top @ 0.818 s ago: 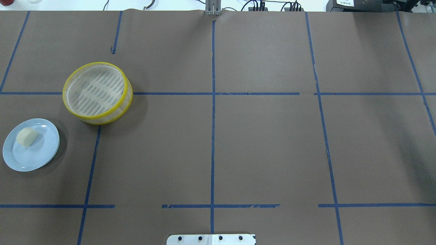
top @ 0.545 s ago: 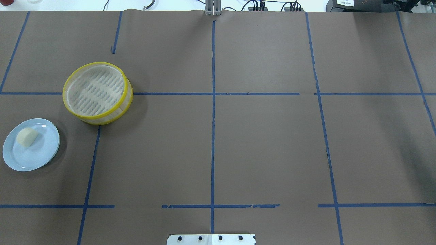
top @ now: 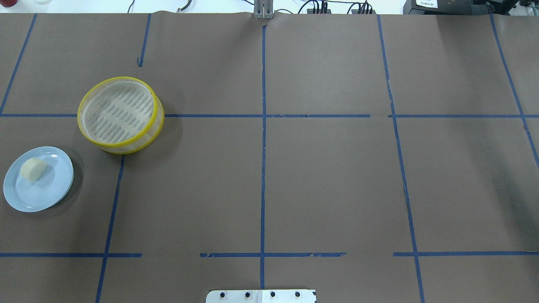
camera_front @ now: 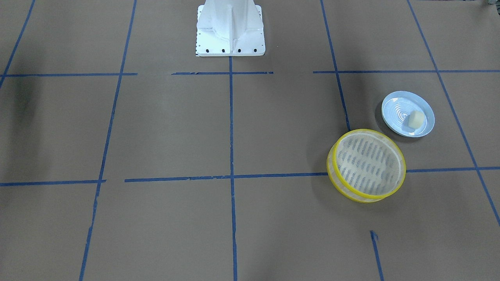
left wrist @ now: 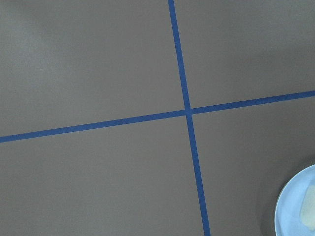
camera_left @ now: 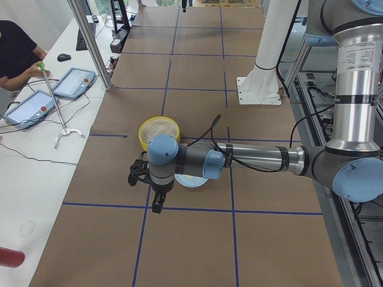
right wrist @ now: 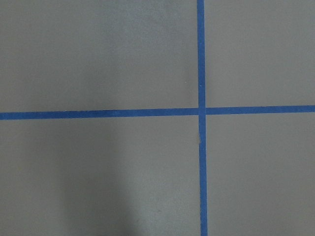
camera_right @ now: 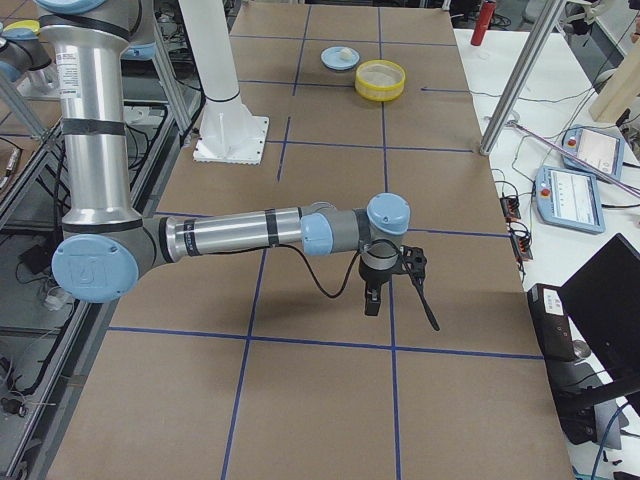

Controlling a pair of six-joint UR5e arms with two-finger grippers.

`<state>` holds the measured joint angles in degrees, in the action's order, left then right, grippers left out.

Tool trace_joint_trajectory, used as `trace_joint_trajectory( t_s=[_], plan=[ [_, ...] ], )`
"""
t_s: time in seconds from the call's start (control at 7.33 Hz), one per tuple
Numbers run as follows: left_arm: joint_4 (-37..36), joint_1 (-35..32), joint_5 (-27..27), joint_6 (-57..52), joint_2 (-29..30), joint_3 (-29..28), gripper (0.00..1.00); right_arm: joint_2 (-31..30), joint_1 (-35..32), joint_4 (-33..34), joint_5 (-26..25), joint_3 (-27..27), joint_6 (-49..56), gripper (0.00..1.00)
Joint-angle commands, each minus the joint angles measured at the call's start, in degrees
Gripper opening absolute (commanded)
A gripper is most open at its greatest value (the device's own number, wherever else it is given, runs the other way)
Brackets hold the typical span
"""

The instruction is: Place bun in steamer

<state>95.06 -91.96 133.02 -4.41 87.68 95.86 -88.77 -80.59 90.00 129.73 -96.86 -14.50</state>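
The bun point(top: 33, 169), a small cream lump, lies on the pale blue plate point(top: 25, 198) at the far left edge of the overhead view, toward the plate's upper left part; it is not in the steamer point(top: 122, 78). The steamer, yellow-rimmed with a slatted pale bottom, stands up and to the right of the plate, near it but not touching, and holds nothing. In the front-facing view the same pair sits right of centre, the bun point(camera_front: 415, 119) on the plate's right half and the steamer point(camera_front: 367, 131) below and left of it. Both stand on the brown-papered bench point(top: 328, 176), which is crossed by blue tape lines point(top: 262, 168). In the exterior left view the near arm's wrist reaches across the frame's middle and covers most of the plate point(camera_left: 192, 183); the left claw point(camera_left: 157, 206) points down at the bench just below it in the frame, and I cannot tell whether it is released or clenched. The left wrist view shows a tape crossing with the plate's rim point(left wrist: 295, 206) cutting into the lower right corner. In the exterior right view the right claw point(camera_right: 373, 303) hangs over the bench at mid-frame, well apart from the steamer point(camera_right: 381, 80) near the top; its state cannot be told either. The right wrist view shows only paper and a tape crossing.
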Motion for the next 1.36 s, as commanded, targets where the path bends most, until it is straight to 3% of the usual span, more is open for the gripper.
trace_joint_trajectory(
  t_s=[0.0,0.27,0.68,0.95,1.23],
  plan=[
    [0.3,0.5,0.0,0.3,0.7,1.7,1.0,0.0,0.0,0.0,0.0,0.0,0.0,1.0],
    [-0.2,2.8,0.1,4.5,1.3,7.7,1.0,0.0,0.0,0.0,0.0,0.0,0.0,1.0],
    [0.2,12.3,-0.3,16.7,1.3,13.5,1.0,0.0,0.0,0.0,0.0,0.0,0.0,1.0],
    [6.3,17.7,-0.6,25.0,0.0,13.3,1.0,0.0,0.0,0.0,0.0,0.0,0.0,1.0],
    [13.9,19.2,-0.7,26.6,-3.0,9.4,1.0,0.0,0.0,0.0,0.0,0.0,0.0,1.0]
  ],
)
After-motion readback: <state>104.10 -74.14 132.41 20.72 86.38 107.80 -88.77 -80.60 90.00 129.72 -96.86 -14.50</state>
